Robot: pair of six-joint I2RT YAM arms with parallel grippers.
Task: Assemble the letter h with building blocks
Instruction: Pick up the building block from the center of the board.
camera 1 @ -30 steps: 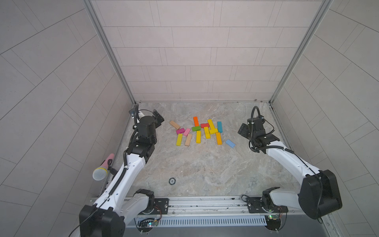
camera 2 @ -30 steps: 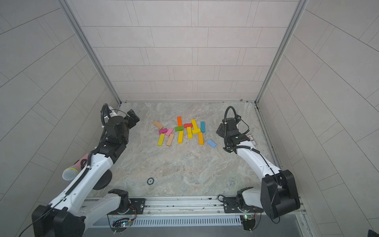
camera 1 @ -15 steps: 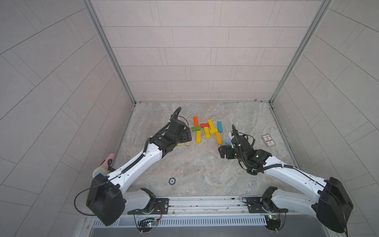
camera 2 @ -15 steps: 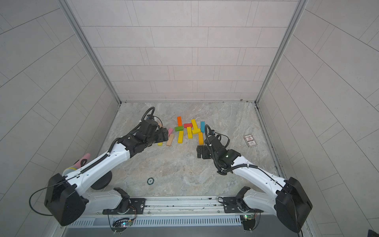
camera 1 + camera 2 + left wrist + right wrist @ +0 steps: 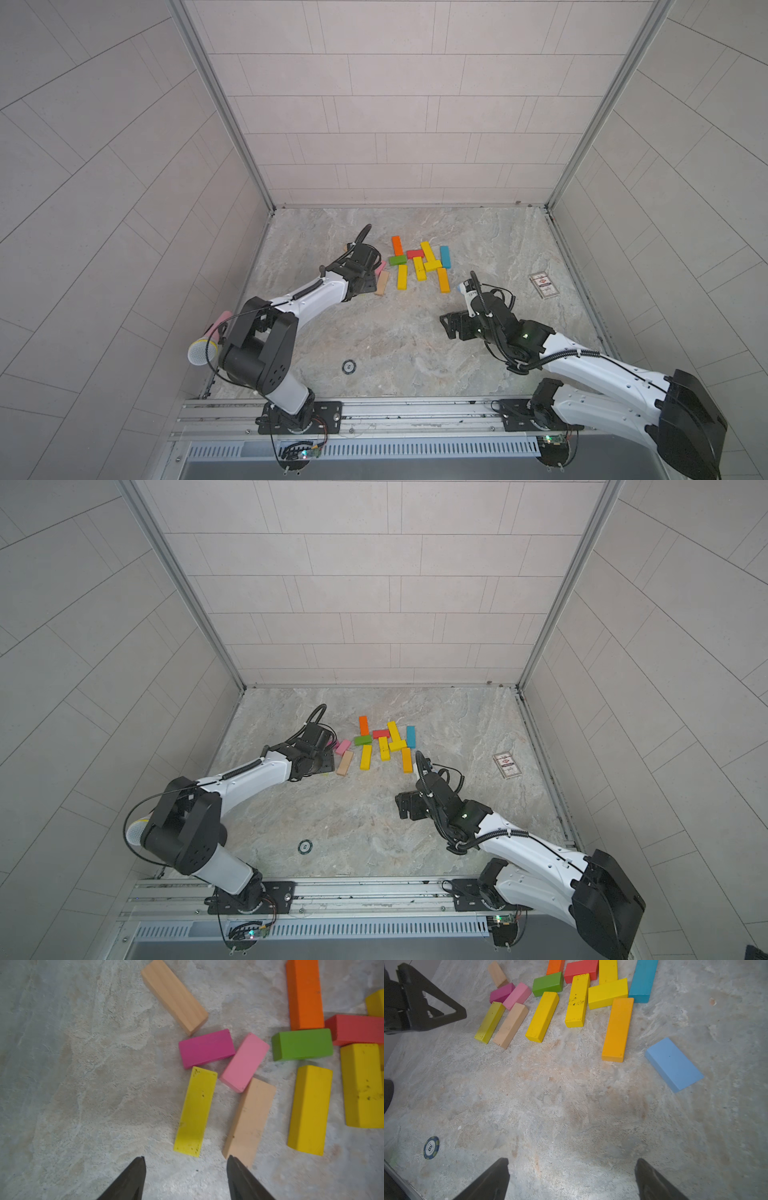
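Note:
The building blocks (image 5: 419, 264) lie flat in a loose cluster at mid-table in both top views. My left gripper (image 5: 186, 1158) is open and low at the cluster's left end. A lime-yellow block (image 5: 196, 1111) lies just ahead of its gap, and one fingertip touches or overlaps the end of a plain wood block (image 5: 249, 1122). Pink (image 5: 245, 1061), magenta (image 5: 206, 1048) and green (image 5: 302, 1044) blocks lie beyond. My right gripper (image 5: 571, 1160) is open over bare table on the near side of the cluster, with a light blue block (image 5: 673, 1064) and a long amber block (image 5: 617, 1029) ahead.
A poker chip (image 5: 348, 366) lies near the front of the table. A printed card (image 5: 543, 285) sits by the right wall. A microphone with a pink handle (image 5: 205, 345) leans at the left wall. Tiled walls close three sides.
Both arms swung in from the side walls to the blocks. The left gripper's jaws have narrowed near the lime-yellow block. The right gripper has drawn slightly toward the table's front.

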